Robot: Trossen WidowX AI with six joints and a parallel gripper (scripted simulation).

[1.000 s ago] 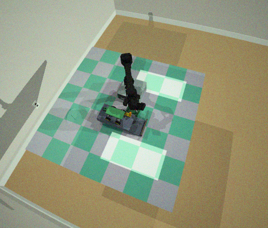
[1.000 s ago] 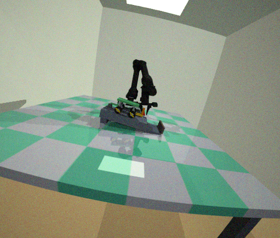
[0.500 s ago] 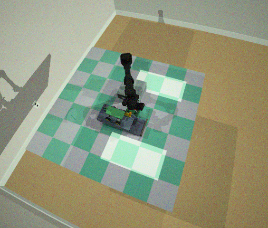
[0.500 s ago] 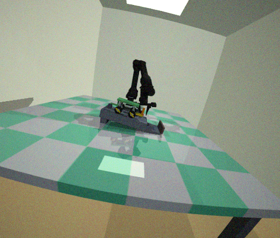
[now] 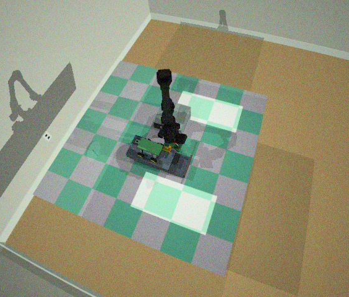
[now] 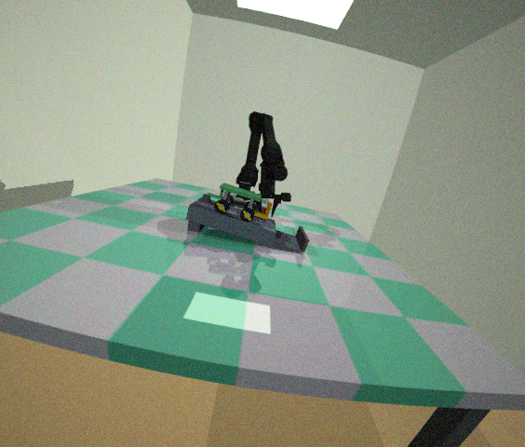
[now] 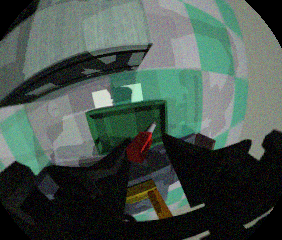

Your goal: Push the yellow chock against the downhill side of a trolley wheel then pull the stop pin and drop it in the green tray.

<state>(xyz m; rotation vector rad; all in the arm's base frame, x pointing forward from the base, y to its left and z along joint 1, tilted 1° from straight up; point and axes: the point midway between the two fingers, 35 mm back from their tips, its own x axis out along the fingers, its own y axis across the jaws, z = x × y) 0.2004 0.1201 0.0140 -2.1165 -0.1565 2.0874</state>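
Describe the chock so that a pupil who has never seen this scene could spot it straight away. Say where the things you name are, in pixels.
On the green-and-grey chequered table (image 5: 197, 249) (image 6: 156, 346) (image 7: 216, 50), find the sloping blue-grey ramp (image 5: 165, 165) (image 6: 243, 232) (image 7: 153, 165), then the green flat-topped trolley (image 5: 150, 146) (image 6: 241, 191) on it. Just downhill of the trolley sits the small yellow chock (image 5: 167, 148) (image 6: 269, 209) (image 7: 159, 202). Its upright orange handle sets it apart from the round yellow-and-black wheels (image 6: 247, 214) (image 5: 153, 159).

- No text, label, brand, number or sign can be read in any of the three views.
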